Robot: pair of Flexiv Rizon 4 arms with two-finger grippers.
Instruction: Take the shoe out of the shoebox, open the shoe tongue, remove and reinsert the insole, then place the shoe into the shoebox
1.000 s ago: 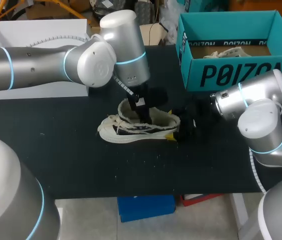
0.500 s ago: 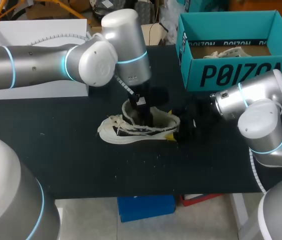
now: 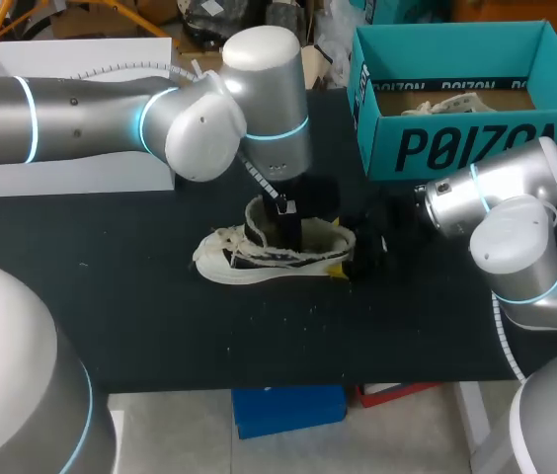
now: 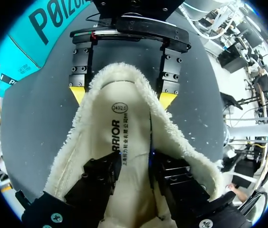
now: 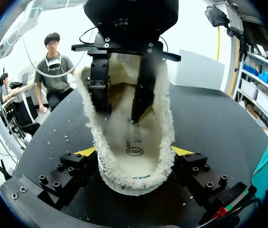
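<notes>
A cream, fleece-lined shoe (image 3: 259,259) lies on its sole on the black table (image 3: 160,316), toe to the left. My left gripper (image 3: 286,222) reaches down into its opening. In the left wrist view its black fingers (image 4: 100,175) stand apart, open, resting on the printed insole (image 4: 129,137). My right gripper (image 3: 358,252) is at the heel, and its yellow fingertips (image 5: 89,151) press the fleece collar from both sides, shut on the shoe (image 5: 124,175). The same yellow tips show ahead of my left gripper (image 4: 135,166).
The teal shoebox (image 3: 476,148) stands open at the back right, close behind my right arm, with a pale item (image 3: 456,101) inside. A white box (image 3: 71,59) sits at the back left under my left arm.
My left gripper's fingers have parted inside the shoe, and the left arm's wrist has shifted a little to the right. The shoe and the right arm have kept still.
</notes>
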